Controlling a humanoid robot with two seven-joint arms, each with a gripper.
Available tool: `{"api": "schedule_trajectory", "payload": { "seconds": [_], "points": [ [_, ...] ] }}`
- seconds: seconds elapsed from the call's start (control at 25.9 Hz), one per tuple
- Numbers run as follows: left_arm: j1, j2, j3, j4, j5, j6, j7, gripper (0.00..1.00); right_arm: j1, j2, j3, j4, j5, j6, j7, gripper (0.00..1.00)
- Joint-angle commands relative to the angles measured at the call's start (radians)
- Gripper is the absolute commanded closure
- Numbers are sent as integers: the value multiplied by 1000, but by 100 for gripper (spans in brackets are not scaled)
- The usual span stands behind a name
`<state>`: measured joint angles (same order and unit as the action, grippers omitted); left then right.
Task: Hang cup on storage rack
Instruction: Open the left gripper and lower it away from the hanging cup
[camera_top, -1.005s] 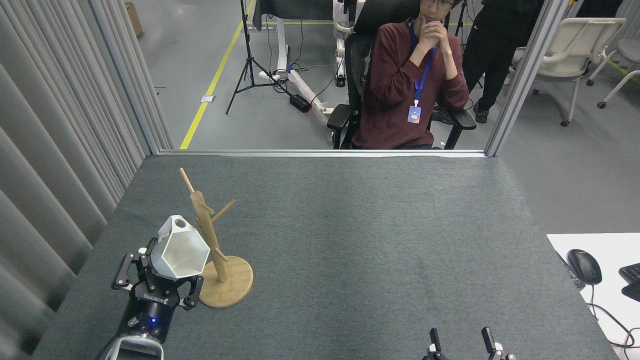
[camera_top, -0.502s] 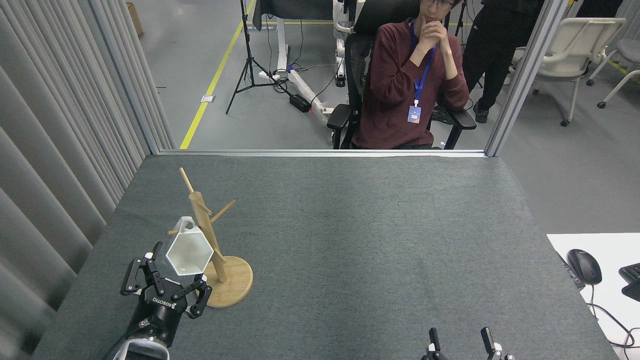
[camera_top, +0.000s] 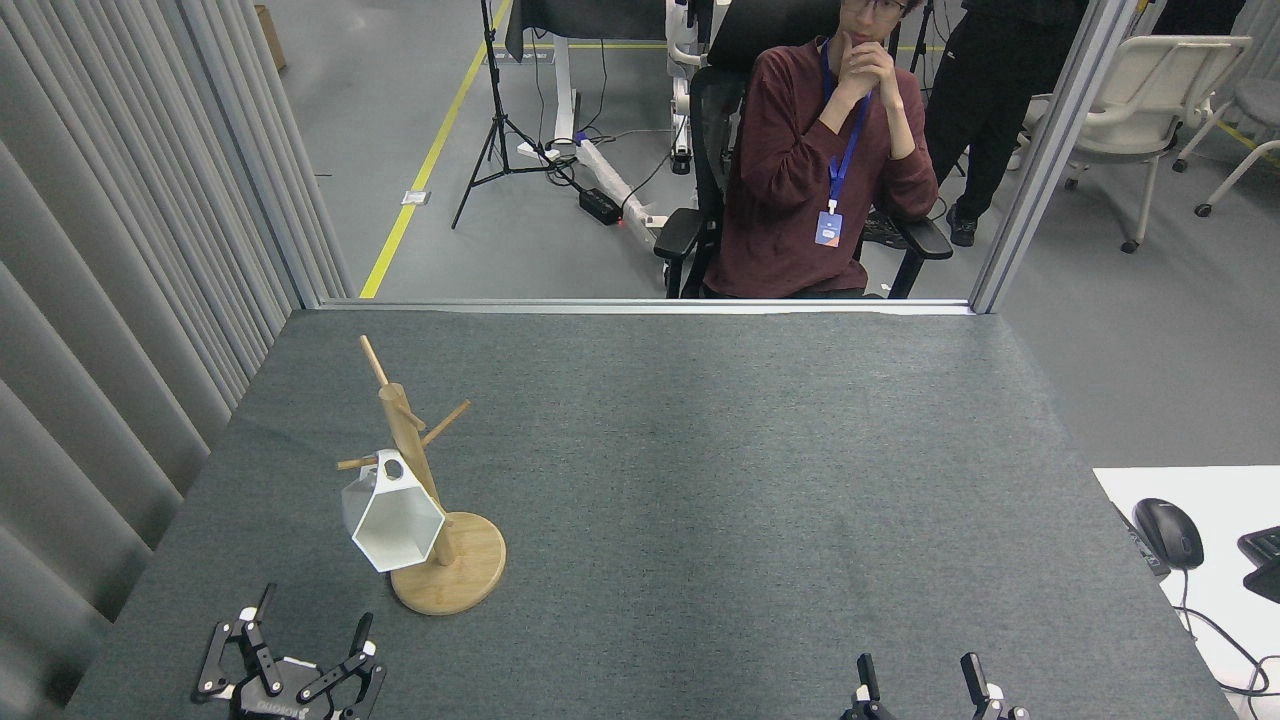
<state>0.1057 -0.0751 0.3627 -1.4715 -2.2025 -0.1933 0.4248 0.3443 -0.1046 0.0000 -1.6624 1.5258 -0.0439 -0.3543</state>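
Head view: white cup (camera_top: 392, 516) hangs by its handle on a left peg of the wooden rack (camera_top: 425, 500), near left; left gripper (camera_top: 300, 640) sits empty and wide open, so retreating straight back seems safest.

Cup (camera_top: 391, 517): matt white, smooth facets. Storage rack (camera_top: 428, 520): pale smooth wood. Table (camera_top: 720, 480): rough grey felt-like cloth.

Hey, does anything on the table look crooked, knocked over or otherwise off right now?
Nothing stands out. The white cup hangs tilted from a peg of the wooden mug tree, mouth facing up and toward the camera, as a hung cup would. The tree stands upright on its base. The left gripper is open and clear of it.
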Motion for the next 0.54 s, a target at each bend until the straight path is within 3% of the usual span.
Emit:
{"api": "schedule_trajectory", "payload": {
  "seconds": [0.0, 0.08, 0.19, 0.27, 0.5],
  "points": [
    [95, 29, 16, -61, 175, -44, -6, 1, 5, -1, 2, -3, -1, -2, 0, 1],
    [143, 51, 44, -124, 300, -126, -14, 1, 15, 0, 2, -11, -1, -4, 0, 1],
    [206, 86, 94, -155, 596, -287, -34, 1, 48, -1, -1, -22, 1, -4, -2, 1],
    [239, 104, 93, -148, 725, -314, -46, 1, 71, -4, -3, -36, 1, -4, -3, 1],
    [249, 109, 45, -151, 745, -318, -49, 1, 94, -10, -5, -51, 4, 6, -5, 1]
  ]
}}
